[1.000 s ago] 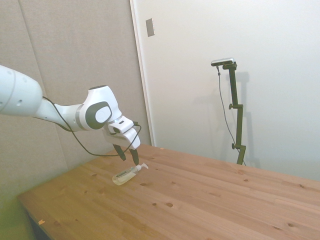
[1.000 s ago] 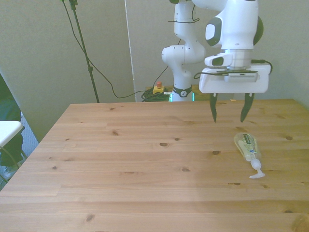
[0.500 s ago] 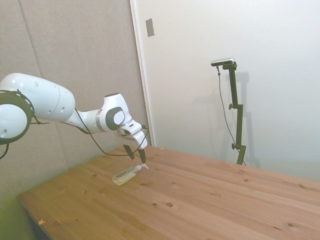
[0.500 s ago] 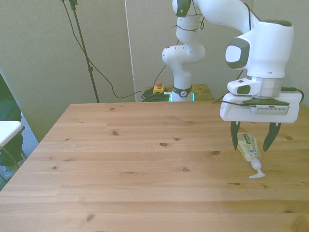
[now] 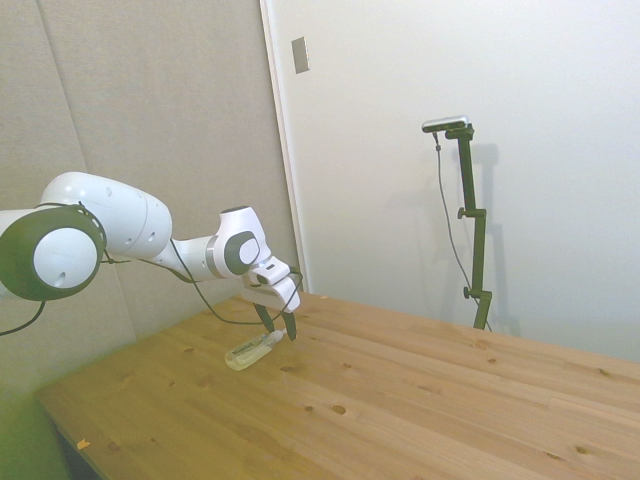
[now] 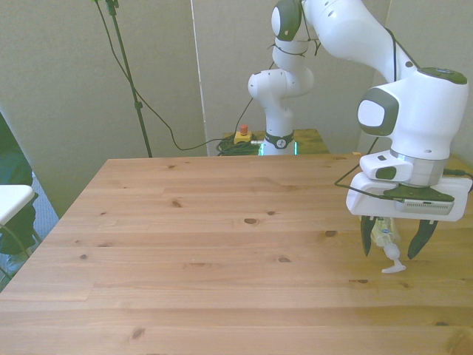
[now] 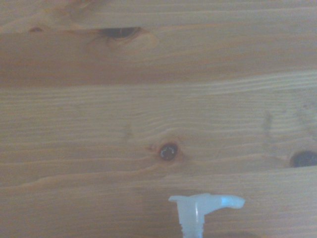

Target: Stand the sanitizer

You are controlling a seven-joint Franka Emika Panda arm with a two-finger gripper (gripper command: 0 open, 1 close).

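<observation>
The desk point(image 6: 222, 244) is bare pine apart from the sanitizer point(image 6: 386, 238), which lies on its side near the front view's right edge, pump top pointing toward the camera and body pointing back toward the robot. The tool point(image 6: 392, 248) hangs low over it with its fingers spread wide, one on each side of the bottle's neck end, holding nothing. In the side view the tool point(image 5: 279, 328) sits just above the sanitizer point(image 5: 250, 351), fingertips close to the wood.

The step in hand looks like the grasp before tipping the bottle upright. It would go best if the fingers settle fully down around the clear body rather than the slim pump neck, close squarely across its width, and then rotate about the base end so the bottom lands flat.

Compared with a second ago, the tool has travelled from behind the bottle to directly over it and dropped much lower; the sanitizer itself has not shifted.
</observation>
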